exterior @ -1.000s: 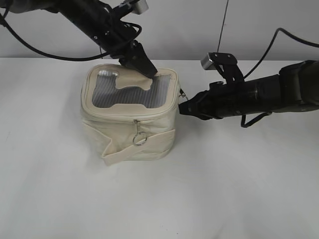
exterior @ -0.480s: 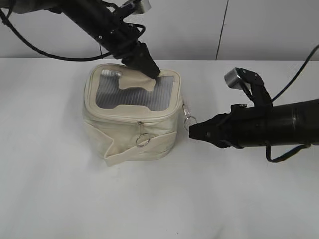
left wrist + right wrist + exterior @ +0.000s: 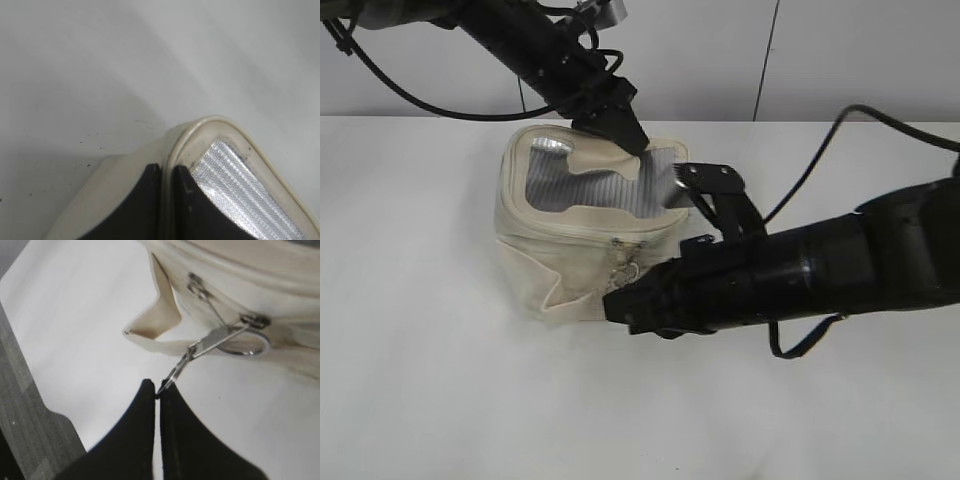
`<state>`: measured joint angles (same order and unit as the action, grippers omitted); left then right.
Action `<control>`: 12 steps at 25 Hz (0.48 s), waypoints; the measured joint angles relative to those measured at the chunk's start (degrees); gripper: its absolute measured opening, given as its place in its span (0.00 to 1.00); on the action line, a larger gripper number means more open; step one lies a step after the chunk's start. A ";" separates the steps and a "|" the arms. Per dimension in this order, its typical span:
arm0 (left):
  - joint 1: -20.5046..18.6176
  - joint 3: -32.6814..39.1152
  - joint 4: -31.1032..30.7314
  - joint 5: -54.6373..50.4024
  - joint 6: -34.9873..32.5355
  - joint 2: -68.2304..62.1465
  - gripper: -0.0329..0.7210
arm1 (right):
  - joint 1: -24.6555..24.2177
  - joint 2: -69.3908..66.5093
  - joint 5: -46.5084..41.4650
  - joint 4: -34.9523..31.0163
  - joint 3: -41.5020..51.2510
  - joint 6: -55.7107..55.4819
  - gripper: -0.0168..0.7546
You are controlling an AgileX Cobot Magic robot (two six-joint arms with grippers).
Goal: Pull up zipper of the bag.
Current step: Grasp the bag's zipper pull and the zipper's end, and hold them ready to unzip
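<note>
A cream fabric bag (image 3: 555, 275) with a silvery window on top stands on the white table. My left gripper (image 3: 626, 140) is shut on the bag's top rim at the back corner; in the left wrist view the fingers (image 3: 167, 172) pinch the piping of the rim (image 3: 200, 127). My right gripper (image 3: 616, 304) is low in front of the bag, shut on the small metal ring of a zipper pull (image 3: 175, 374). The pull stretches taut from the bag's front seam. A second pull with a larger ring (image 3: 246, 343) hangs beside it.
A loose cream strap (image 3: 159, 315) folds out from the bag's front. The white table (image 3: 440, 400) stretches left and forward. The right arm lies across the table to the right of the bag. A grey wall stands behind.
My right gripper has swept from the bag's right side round to its front, with the ring in it. The bag has tilted and shifted a little right. The left gripper keeps its hold.
</note>
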<state>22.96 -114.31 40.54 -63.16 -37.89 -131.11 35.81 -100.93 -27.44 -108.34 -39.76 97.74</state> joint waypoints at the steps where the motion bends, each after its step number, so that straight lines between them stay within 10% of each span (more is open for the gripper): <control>1: 0.05 0.00 -0.18 0.12 0.56 0.00 0.11 | 1.92 -0.12 2.07 0.14 -1.38 -0.71 0.03; 8: 0.11 0.00 -0.45 0.37 1.87 0.01 0.13 | 6.02 -1.60 7.78 2.32 -6.32 -10.09 0.06; 12: -0.01 0.00 0.49 3.16 3.15 0.01 0.35 | 4.09 -1.00 5.47 16.50 -5.38 -23.93 0.43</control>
<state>22.95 -114.31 41.02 -60.01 -34.74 -131.09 39.90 -101.93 -21.97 -91.84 -45.13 73.81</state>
